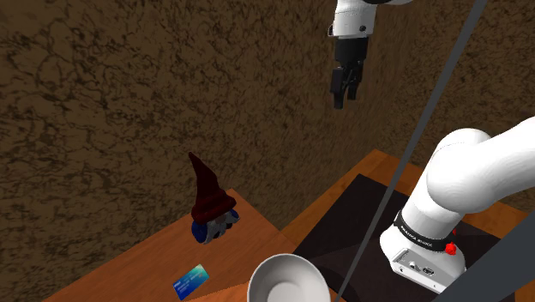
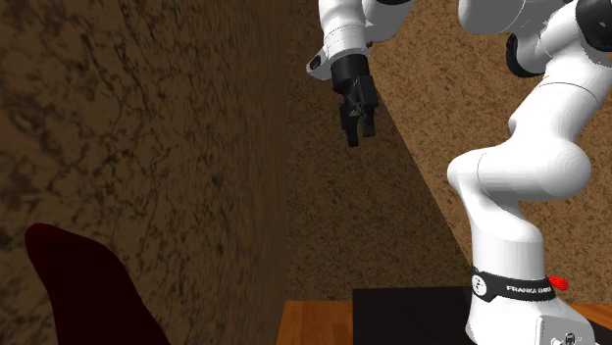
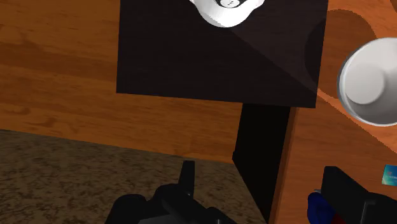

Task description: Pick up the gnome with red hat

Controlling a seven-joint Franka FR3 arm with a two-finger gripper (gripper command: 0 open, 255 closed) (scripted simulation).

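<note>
Gnome (image 1: 211, 204): on the wood-grain table (image 1: 129, 270) near its far edge, with a tall, dark red pointed hat and a blue body.
Gripper (image 1: 345, 93): high above, well apart from the gnome, fingers spread, empty.
Nearby: flat blue card (image 1: 192, 280); round white bowl (image 1: 287, 276).
Backdrop: mottled brown wall (image 1: 129, 86).

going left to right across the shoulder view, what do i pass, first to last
gnome with dark red hat → white bowl → black gripper, high above the surface → arm's white base. The blue card is left out because it overlaps the gnome's span.
</note>
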